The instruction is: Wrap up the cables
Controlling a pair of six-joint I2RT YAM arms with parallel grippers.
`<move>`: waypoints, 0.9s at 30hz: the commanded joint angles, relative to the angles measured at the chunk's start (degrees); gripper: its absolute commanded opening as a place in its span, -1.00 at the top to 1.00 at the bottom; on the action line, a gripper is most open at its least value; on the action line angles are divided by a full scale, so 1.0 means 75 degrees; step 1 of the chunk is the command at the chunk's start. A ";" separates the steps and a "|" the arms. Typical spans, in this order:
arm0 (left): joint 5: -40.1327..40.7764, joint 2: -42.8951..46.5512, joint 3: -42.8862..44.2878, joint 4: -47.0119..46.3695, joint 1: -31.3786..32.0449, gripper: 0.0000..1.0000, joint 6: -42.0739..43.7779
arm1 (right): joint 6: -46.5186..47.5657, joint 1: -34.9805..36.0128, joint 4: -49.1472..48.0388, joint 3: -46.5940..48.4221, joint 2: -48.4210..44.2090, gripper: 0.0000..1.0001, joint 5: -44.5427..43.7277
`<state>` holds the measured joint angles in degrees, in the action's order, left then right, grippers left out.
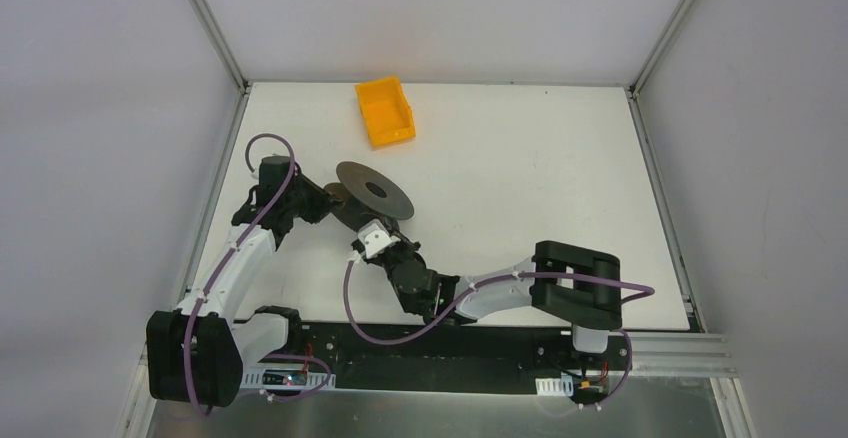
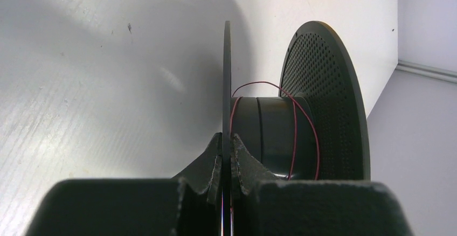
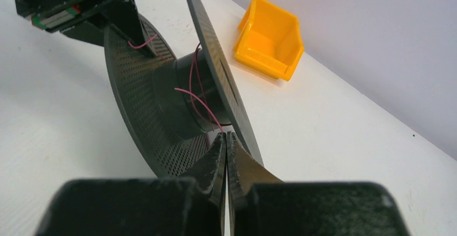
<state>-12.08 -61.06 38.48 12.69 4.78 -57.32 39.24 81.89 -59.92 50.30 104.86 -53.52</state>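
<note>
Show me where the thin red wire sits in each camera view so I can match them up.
Top external: not discernible, too thin; only its black spool shows, left of centre.
Left wrist: red wire looped round the spool's hub, right of centre.
Right wrist: centre, on the hub, one strand running down to the shut right gripper.
Shared landmark: the black spool itself.
</note>
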 commanded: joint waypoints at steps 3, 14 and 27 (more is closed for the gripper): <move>0.0249 0.0370 -0.0123 -0.0368 -0.0068 1.00 -0.0642 | 0.0531 -0.0019 -0.1048 0.0291 0.0122 1.00 -0.0320; 0.0301 0.0542 -0.0115 -0.0346 -0.0074 1.00 -0.0537 | -0.2469 -0.0366 0.2741 0.0184 -0.1267 1.00 0.1766; 0.0538 0.0845 -0.0157 -0.0224 -0.0070 1.00 -0.0773 | -0.2548 -0.0450 0.2649 0.0453 -0.1100 1.00 0.0743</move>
<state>-8.84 -57.06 36.80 13.23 4.78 -60.69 21.43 78.85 -39.13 50.89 97.03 -43.68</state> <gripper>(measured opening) 0.009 0.004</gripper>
